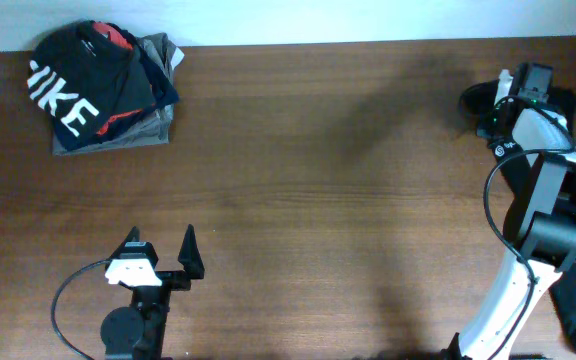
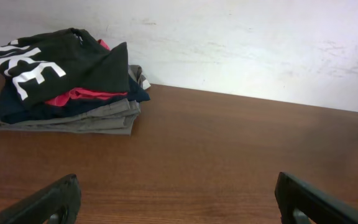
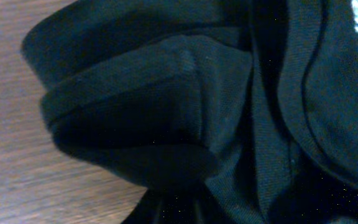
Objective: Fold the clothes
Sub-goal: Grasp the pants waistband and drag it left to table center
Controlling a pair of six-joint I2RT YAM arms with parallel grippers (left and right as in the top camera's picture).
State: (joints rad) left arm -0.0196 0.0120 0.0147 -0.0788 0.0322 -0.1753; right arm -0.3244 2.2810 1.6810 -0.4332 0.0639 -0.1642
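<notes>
My right gripper [image 1: 481, 102] sat at the far right corner of the table [image 1: 318, 200], close to the back edge. It was closed down among the black leggings [image 3: 154, 87] bunched there. Dark cloth filled my wrist view, with a rolled hem across it and small white lettering [image 3: 357, 25] at the upper right, so I could not tell whether a fold was actually pinched. My left gripper [image 1: 161, 234] hung near the front edge on the left, fingers spread wide with nothing between them. Bare wood ran from it to the back edge (plenty of room there). The stack of folded clothes [image 1: 103, 85] filled the far left corner against the wall [image 2: 260, 50], well apart from both my grippers. The centre of the table lay open.
</notes>
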